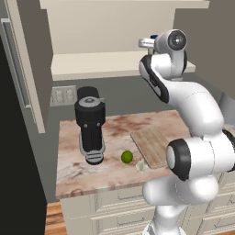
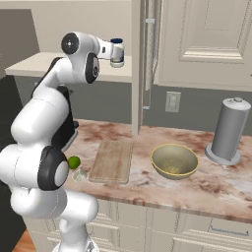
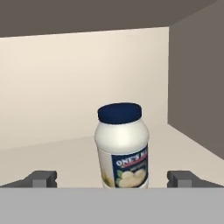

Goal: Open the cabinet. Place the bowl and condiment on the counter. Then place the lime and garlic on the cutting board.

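My two base cams sit behind me left and right, both looking down at the counter (image 1: 87,172) and cutting board (image 2: 112,161); my hand cam faces the condiment (image 3: 122,146) close up.

lime (image 1: 127,157) and garlic (image 1: 140,166) lie beside the cutting board (image 1: 151,146).
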Controlling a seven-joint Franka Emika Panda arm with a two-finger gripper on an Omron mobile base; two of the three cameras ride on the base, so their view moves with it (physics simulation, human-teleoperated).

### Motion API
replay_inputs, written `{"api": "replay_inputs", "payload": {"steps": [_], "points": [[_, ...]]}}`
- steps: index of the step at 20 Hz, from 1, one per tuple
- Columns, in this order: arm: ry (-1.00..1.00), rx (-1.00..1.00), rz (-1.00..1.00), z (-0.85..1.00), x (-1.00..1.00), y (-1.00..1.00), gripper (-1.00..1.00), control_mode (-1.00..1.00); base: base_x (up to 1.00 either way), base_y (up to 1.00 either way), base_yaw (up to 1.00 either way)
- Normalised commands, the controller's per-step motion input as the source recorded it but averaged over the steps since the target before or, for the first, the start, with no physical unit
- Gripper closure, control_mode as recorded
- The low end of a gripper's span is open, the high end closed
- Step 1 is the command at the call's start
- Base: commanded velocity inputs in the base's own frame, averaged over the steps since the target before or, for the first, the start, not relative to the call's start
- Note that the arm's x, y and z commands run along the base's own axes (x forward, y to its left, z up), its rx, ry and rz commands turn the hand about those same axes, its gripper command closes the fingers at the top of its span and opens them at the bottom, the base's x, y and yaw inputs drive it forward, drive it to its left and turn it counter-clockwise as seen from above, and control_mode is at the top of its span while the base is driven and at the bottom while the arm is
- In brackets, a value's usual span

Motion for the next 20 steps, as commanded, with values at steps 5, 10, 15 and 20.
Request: {"api": "replay_inputs", "payload": {"steps": [5,10,15,20], "points": [[0.0,0.0,0.0,0.0,0.14,-0.07,-1.0,-1.0,0.0,0.0,0.0],[0.0,0.0,0.0,0.0,0.16,-0.1,-1.0,-1.0,0.0,0.0,0.0],[0.0,0.0,0.0,0.0,0.18,-0.05,-1.0,-1.0,0.0,0.0,0.0],[0.0,0.0,0.0,0.0,0.18,-0.01,-1.0,-1.0,0.0,0.0,0.0]]}}
